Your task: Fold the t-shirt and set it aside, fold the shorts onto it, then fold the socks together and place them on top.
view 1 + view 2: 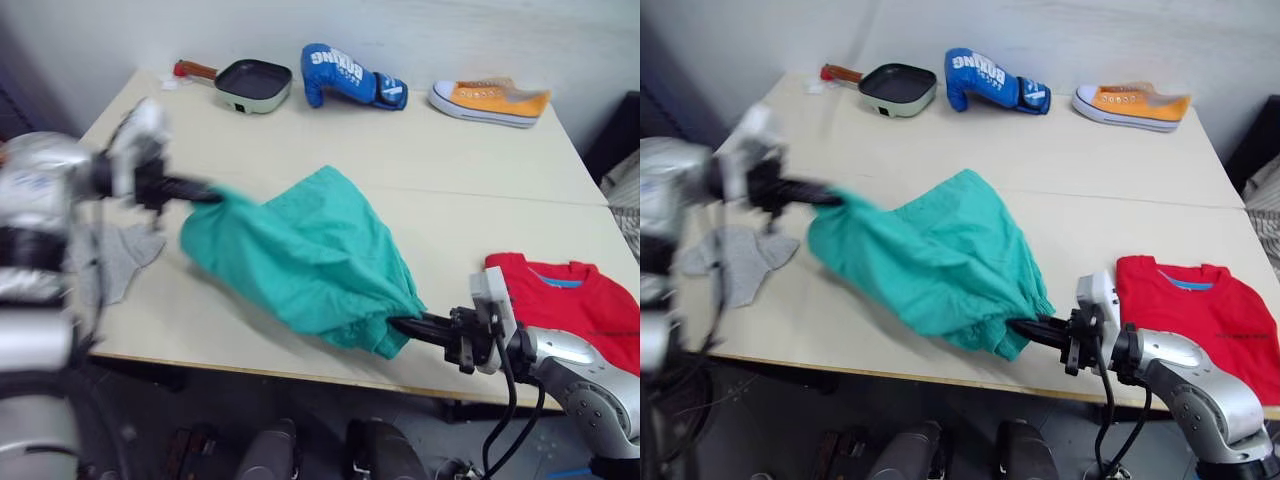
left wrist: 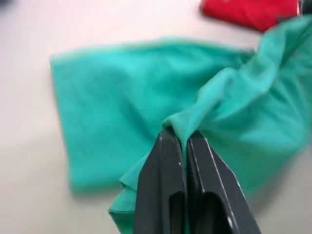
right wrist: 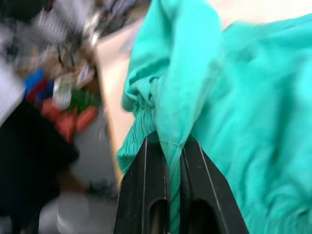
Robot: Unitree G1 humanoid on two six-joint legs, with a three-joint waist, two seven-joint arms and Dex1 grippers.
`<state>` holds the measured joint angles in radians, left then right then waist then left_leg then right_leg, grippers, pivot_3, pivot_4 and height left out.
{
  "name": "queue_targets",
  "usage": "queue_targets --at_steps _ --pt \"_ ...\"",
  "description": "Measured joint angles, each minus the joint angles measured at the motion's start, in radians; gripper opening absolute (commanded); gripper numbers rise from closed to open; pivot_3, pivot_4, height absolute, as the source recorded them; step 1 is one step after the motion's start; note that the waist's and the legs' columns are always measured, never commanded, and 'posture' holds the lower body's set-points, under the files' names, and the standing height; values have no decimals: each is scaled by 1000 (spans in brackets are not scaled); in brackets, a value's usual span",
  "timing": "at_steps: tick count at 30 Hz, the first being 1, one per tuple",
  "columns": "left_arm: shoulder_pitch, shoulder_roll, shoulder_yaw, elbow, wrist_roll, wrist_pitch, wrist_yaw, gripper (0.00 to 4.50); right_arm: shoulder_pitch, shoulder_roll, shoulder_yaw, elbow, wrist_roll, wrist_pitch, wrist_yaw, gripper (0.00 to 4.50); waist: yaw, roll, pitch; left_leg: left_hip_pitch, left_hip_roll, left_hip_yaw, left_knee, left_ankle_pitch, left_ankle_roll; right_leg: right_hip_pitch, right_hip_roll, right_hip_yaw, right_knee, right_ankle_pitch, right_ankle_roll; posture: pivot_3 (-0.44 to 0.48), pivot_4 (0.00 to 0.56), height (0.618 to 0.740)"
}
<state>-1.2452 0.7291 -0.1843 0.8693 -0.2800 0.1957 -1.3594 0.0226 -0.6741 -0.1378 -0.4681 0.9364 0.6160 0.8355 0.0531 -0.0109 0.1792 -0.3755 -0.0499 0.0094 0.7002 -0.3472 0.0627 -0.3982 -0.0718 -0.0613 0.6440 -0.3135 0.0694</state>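
T-shirt [image 1: 1200, 305] folded beside right end effector [image 1: 1025, 328]; both end effectors, left [image 1: 830, 197], clamp the shorts [image 1: 930, 260] mid-fold; socks [image 1: 735, 262] untouched.

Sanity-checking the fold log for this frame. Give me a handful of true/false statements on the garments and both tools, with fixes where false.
1. Both tools are shut on the shorts. True: the left tool and the right tool each pinch teal fabric.
2. The t-shirt lies folded on the table at the robot's right. True.
3. The socks sit on top of the t-shirt. False: they lie on the table at the robot's left.
4. The shorts already rest on the t-shirt. False: they hang between the tools, beside it.
5. A boxing glove lies between a pan and a sneaker. True.
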Motion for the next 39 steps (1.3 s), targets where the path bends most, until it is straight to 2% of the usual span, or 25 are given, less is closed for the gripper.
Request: queue_targets --at_steps 2,4,7,11,13,16,19,24,26,30,34,36,39 --pt "-122 -126 2 183 72 -139 133 28 12 36 -39 -1 60 39 -76 0 -6 0 0 -1 -1 1 -2 -1 2 -3 -1 0 0 0 1 0 150 740" --pt "-198 -211 21 305 118 -232 286 28 27 63 -68 1 95 68 -145 0 -19 0 0 -5 -2 2 -3 -1 2 -10 -2 -1 2 1 2 0 150 740" --pt "-260 -312 60 412 164 -293 483 28 32 85 -79 3 118 115 -254 0 -33 0 0 -14 -2 3 -2 -1 2 -21 -3 -5 7 2 3 0 150 740" --pt "-263 -389 48 479 256 -318 602 28 22 97 -75 1 77 154 -396 0 -33 0 0 -14 -2 7 -1 2 -1 -22 -5 -8 8 1 3 0 150 740" --pt "-243 -426 46 485 303 -297 644 457 3 108 -63 -2 18 153 -466 0 -28 0 0 -14 -2 11 -1 6 -2 -21 -6 -6 5 1 3 0 150 740" --pt "-215 -466 48 510 345 -257 653 1274 -14 114 -66 -6 -12 155 -524 842 -27 0 0 -14 -2 11 -1 8 -2 -21 -6 -5 4 2 4 0 150 740" --pt "-196 -480 48 518 384 -245 668 2278 -8 115 -89 -31 -3 176 -565 1914 -28 0 0 -15 -2 12 -2 8 -3 -24 -6 -3 7 2 4 0 150 740" --pt "-196 -441 78 517 410 -268 739 3874 40 50 -159 -129 -4 182 -562 3687 -28 0 0 -16 -2 16 -3 7 -3 -29 -6 -2 10 2 4 0 150 740" --pt "-197 -410 112 517 403 -283 736 4498 61 -9 -177 -172 -26 180 -541 4429 -28 0 0 -16 -2 18 -3 7 -3 -29 -6 -1 10 2 4 0 150 740" --pt "-169 -310 130 476 393 -361 474 4500 89 -180 -119 -324 -167 155 -464 4471 -31 0 0 -15 -1 19 -3 7 -3 -29 -6 0 10 2 4 0 150 740" --pt "-16 -177 56 402 447 -577 257 4500 76 -218 39 -421 -286 124 -431 4471 -37 0 0 -14 0 21 -3 7 -3 -29 -5 1 10 2 4 0 150 740" --pt "69 -111 11 392 490 -705 220 4500 61 -265 134 -426 -411 84 -423 4471 -36 0 0 -14 0 21 -2 7 -3 -29 -6 1 10 2 4 0 150 740" --pt "126 -56 -29 387 553 -855 284 4500 19 -256 248 -386 -562 26 -429 4471 -24 -3 0 -15 -1 20 -1 7 -2 -29 -7 0 10 2 4 0 150 740"
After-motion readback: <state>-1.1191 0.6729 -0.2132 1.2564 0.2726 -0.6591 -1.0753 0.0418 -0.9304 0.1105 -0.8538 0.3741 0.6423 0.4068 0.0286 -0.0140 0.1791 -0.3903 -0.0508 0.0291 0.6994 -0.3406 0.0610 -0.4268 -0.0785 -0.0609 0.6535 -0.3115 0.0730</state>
